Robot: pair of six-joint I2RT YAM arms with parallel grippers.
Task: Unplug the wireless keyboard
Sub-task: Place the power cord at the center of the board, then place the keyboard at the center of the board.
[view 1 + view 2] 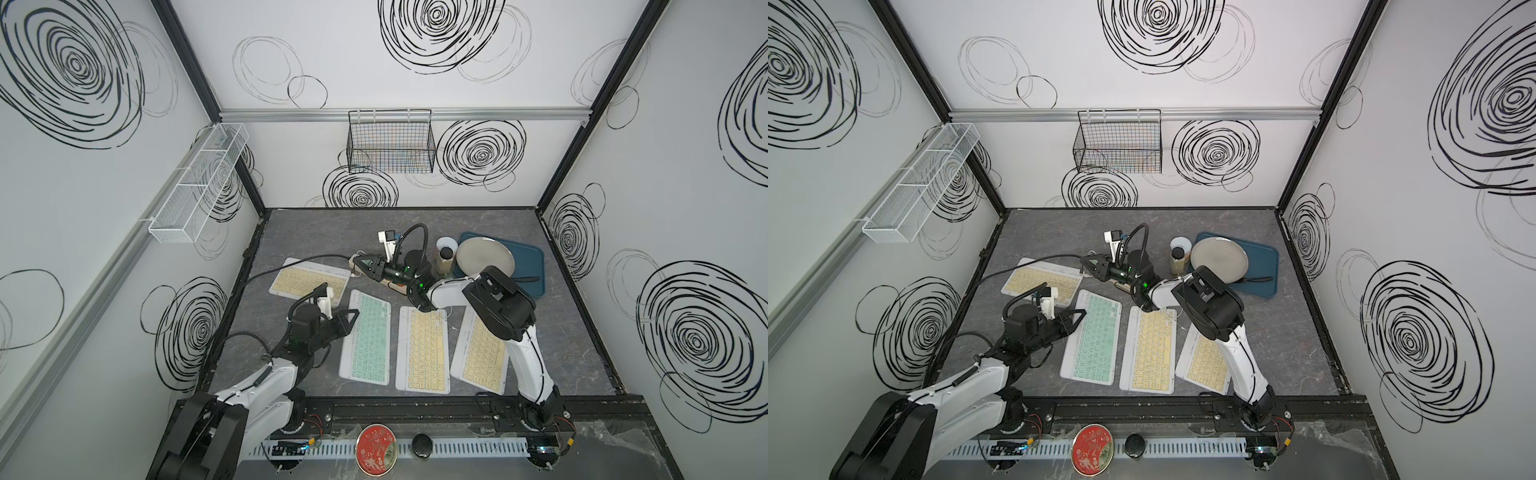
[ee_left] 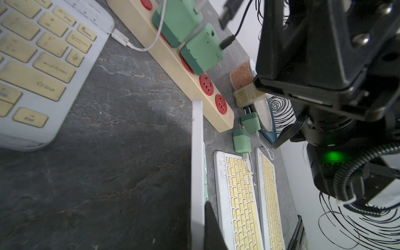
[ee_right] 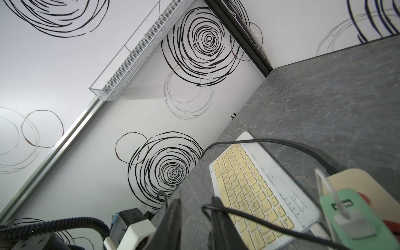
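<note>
My left gripper is shut on the far left corner of the mint-keyed wireless keyboard; one dark finger lies against its key side. My right gripper hovers open over the beige power strip. A thin black cable loops over one of its fingers. That cable's one plug sits in a green charger on the strip. Its other plug hangs free in the air.
A yellow-keyed keyboard lies at the back left with a white cable in it. Two more lie right of the mint one, with loose green chargers. A blue tray with a plate and a jar stand at the back right.
</note>
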